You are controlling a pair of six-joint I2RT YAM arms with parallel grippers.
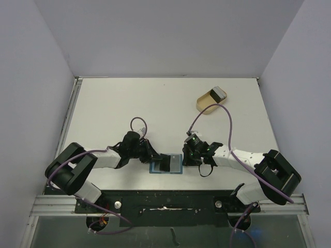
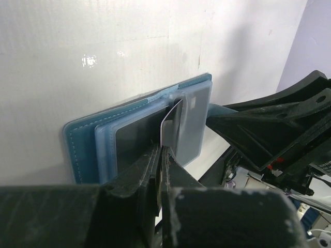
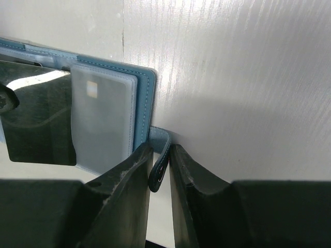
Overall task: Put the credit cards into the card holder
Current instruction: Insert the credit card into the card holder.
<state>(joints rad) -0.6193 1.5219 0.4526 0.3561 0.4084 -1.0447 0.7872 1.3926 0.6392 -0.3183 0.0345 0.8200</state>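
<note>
Lying spread open on the white table [image 1: 129, 103], near its front edge and between both arms: blue wallet [image 1: 166, 164], clear sleeves facing up. Showing through the right-hand sleeve, a pale card [image 3: 101, 121]. Standing tilted over the wallet's middle, a second card [image 2: 172, 124], pinched at its left edge by the left gripper [image 2: 159, 155], jaws pressed tight on it. Clamped in the right gripper [image 3: 160, 170], jaws narrow: the closing tab [image 3: 161, 155] at the wallet's right side. Sitting well apart, far right, a tan dish [image 1: 206, 102] with a grey card [image 1: 217, 93] at its far end.
</note>
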